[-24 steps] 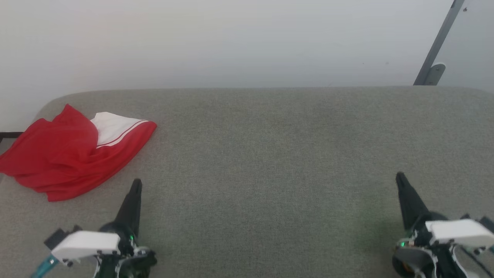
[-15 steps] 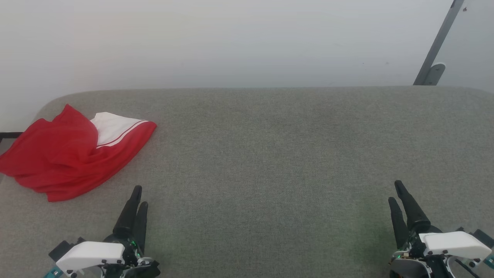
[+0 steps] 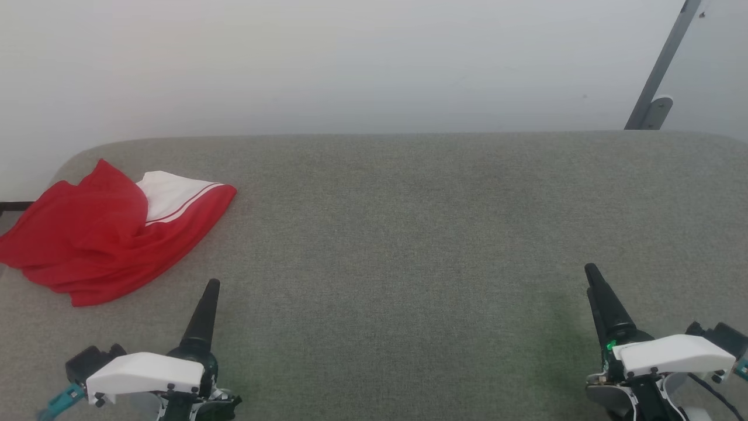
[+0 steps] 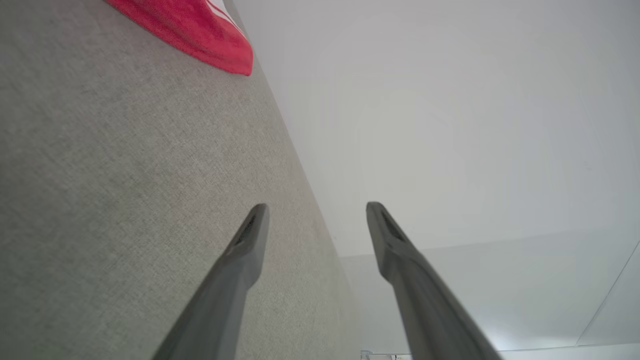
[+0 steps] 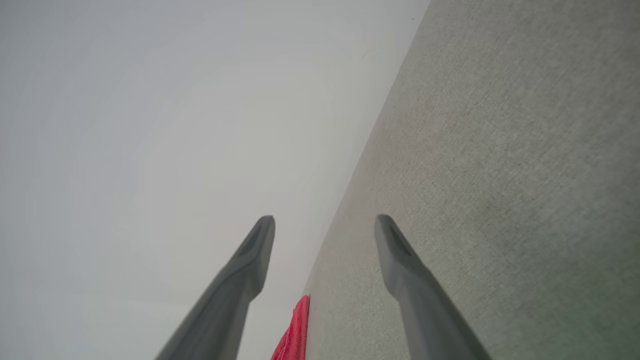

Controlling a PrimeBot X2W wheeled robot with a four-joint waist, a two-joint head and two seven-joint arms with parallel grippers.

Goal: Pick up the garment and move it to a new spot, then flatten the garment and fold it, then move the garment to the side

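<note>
The garment [image 3: 99, 234], red with a white striped-trim sleeve showing, lies bunched at the far left of the grey table [image 3: 397, 234], partly over its left edge. A red corner of the garment [image 4: 200, 35] shows at the top of the left wrist view, and a red sliver of the garment [image 5: 295, 330] at the bottom of the right wrist view. My left gripper [image 3: 211, 285] hovers near the front left, below and right of the garment, apart from it. My right gripper [image 3: 591, 273] stands at the front right. Both wrist views show the fingers spread with nothing between them: left gripper [image 4: 315, 212], right gripper [image 5: 325, 225].
A pale wall rises behind the table. A grey metal bracket [image 3: 657, 82] leans at the back right corner. The table's rounded left corner [image 3: 76, 158] lies just behind the garment.
Both grippers have turned about their wrists and shifted slightly near the front edge. The garment has not moved.
</note>
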